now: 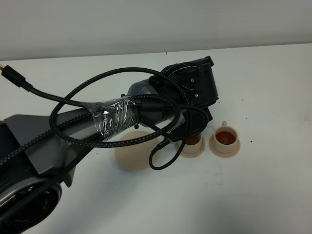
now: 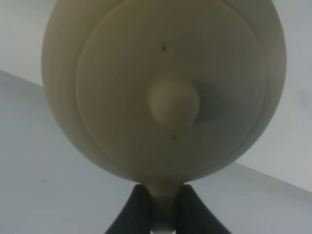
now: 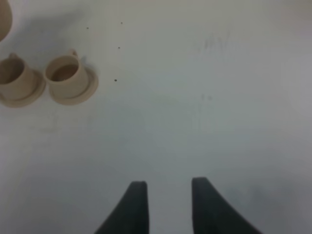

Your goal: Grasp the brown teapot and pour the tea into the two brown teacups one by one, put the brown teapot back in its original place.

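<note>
In the left wrist view the brown teapot point(image 2: 163, 87) fills the frame, its domed lid and knob facing the camera. My left gripper point(image 2: 163, 200) is shut on its loop handle and holds it in the air. In the high view the left arm point(image 1: 146, 109) reaches across the middle and hides the teapot and gripper above the nearer teacup point(image 1: 194, 145). The second teacup point(image 1: 224, 138) on its saucer holds brown tea. The wide saucer point(image 1: 130, 155) lies bare. My right gripper point(image 3: 168, 207) is open and empty over the table, apart from both teacups point(image 3: 66, 75) point(image 3: 14, 80).
A black braided cable point(image 1: 73, 97) loops around the left arm and hangs near the wide saucer. The white table point(image 1: 273, 87) ends at a grey wall at the back. An edge of the teapot point(image 3: 3, 19) shows in the right wrist view.
</note>
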Controlling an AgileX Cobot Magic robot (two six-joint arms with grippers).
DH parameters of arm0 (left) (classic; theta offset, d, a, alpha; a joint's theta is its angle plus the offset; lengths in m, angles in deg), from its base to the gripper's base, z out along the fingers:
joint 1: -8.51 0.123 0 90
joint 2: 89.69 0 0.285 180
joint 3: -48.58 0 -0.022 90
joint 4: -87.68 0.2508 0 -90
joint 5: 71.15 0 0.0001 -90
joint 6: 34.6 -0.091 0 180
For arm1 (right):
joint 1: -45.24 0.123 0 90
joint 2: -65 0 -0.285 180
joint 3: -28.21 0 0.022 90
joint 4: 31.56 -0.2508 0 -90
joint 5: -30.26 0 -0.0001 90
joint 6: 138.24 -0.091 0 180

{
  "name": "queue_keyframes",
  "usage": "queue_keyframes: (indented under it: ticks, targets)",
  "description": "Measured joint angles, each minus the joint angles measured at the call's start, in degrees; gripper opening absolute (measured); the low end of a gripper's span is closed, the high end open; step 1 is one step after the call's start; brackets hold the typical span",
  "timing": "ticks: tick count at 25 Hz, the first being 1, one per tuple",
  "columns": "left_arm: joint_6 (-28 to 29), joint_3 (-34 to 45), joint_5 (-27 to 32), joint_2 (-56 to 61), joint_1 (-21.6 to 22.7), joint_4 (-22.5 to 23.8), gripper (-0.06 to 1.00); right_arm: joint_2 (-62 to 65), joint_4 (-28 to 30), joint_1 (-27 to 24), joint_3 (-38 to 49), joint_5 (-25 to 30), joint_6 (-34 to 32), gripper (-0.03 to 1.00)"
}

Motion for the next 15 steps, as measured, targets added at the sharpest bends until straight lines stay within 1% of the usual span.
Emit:
queue_keyframes:
  ticks: [15]
  targets:
    - [0.0,0.0,0.0,0.0,0.0,-0.7,0.13,0.0,0.0,0.0,0.0,0.0,0.0,0.24]
